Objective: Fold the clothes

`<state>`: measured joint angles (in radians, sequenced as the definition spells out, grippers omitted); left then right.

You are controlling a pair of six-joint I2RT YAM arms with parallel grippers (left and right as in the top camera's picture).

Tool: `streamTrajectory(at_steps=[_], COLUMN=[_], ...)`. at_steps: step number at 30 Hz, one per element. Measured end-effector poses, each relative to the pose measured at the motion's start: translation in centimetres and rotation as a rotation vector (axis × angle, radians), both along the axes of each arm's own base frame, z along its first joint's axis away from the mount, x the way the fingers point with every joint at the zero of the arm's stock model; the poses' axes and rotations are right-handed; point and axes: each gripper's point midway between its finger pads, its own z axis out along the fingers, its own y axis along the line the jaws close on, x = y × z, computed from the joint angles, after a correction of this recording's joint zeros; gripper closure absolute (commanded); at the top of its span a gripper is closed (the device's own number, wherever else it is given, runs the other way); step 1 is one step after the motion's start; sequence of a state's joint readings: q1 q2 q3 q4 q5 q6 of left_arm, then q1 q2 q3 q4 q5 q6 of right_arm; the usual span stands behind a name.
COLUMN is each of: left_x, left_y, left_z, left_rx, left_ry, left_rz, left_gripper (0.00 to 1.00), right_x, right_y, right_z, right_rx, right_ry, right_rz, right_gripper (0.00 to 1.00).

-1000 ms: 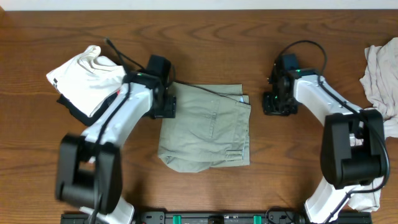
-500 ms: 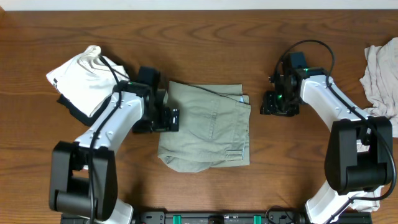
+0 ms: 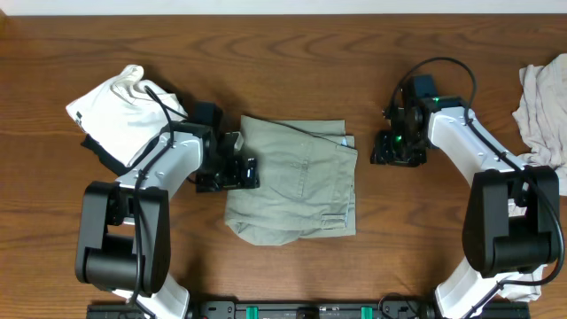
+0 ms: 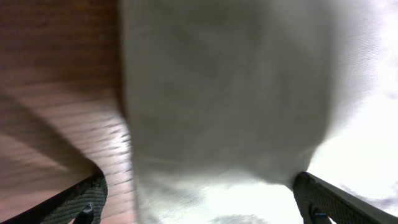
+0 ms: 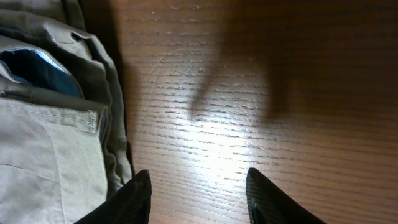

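Observation:
The khaki shorts [image 3: 292,182] lie folded into a rough rectangle at the table's middle. My left gripper [image 3: 246,170] sits low at their left edge. In the left wrist view its fingers [image 4: 81,200] stand wide apart, the gripper [image 4: 199,208] is open, and blurred pale cloth [image 4: 236,106] fills the space ahead and between them. My right gripper [image 3: 383,149] hovers over bare wood just right of the shorts. In the right wrist view this gripper [image 5: 199,199] is open with only table between its fingers, the shorts [image 5: 56,143] and their blue inner waistband [image 5: 37,68] at left.
A white garment [image 3: 124,111] lies on a black one at the far left, close behind my left arm. An off-white garment [image 3: 542,102] hangs over the right edge of the table. Cables trail from both arms.
My left gripper slid toward the front along the shorts' left edge and opened wide. My right gripper opened partway and barely shifted. The shorts kept their shape.

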<state>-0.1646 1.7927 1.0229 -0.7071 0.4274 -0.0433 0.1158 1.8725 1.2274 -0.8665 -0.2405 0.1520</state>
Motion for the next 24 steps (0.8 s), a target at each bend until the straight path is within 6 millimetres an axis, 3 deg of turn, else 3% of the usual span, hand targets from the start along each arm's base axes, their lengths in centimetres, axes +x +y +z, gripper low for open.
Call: streamTrajectory(at_steps=[6, 8, 10, 16, 18, 21, 22, 24], left_x=[0.6, 0.8, 0.8, -0.3, -0.7, -1.1, -1.1, -1.1], left_y=[-2.5, -3.2, -3.8, -5.3, -5.8, -6.5, -6.7, -6.8], left_z=[0.7, 1.0, 1.0, 0.1, -0.3, -0.4, -0.4, -0.4], left_rx=[-0.156, -0.205, -0.235, -0.264, -0.263, -0.264, -0.265, -0.267], left_ry=[-0.011, -0.018, -0.017, 0.011, 0.016, 0.013, 0.011, 0.01], left_rz=[-0.003, -0.007, -0.015, -0.058, -0.08, -0.109, -0.116, -0.118], left_gripper=[0.01, 0.07, 0.18, 0.65, 0.75, 0.73, 0.64, 0.54], right_x=[-0.1, -0.1, -0.1, -0.1, -0.1, -0.1, -0.1, -0.1], right_y=[0.0, 0.0, 0.0, 0.0, 0.0, 0.0, 0.0, 0.3], right_z=[0.0, 0.0, 0.0, 0.0, 0.0, 0.0, 0.0, 0.1], right_rx=[0.0, 0.0, -0.001, 0.0, -0.001, -0.001, 0.001, 0.02], right_ry=[0.004, 0.004, 0.004, 0.004, 0.004, 0.004, 0.005, 0.002], right_rz=[0.0, 0.0, 0.0, 0.0, 0.0, 0.0, 0.001, 0.01], right_gripper=[0.52, 0.53, 0.53, 0.53, 0.53, 0.55, 0.57, 0.6])
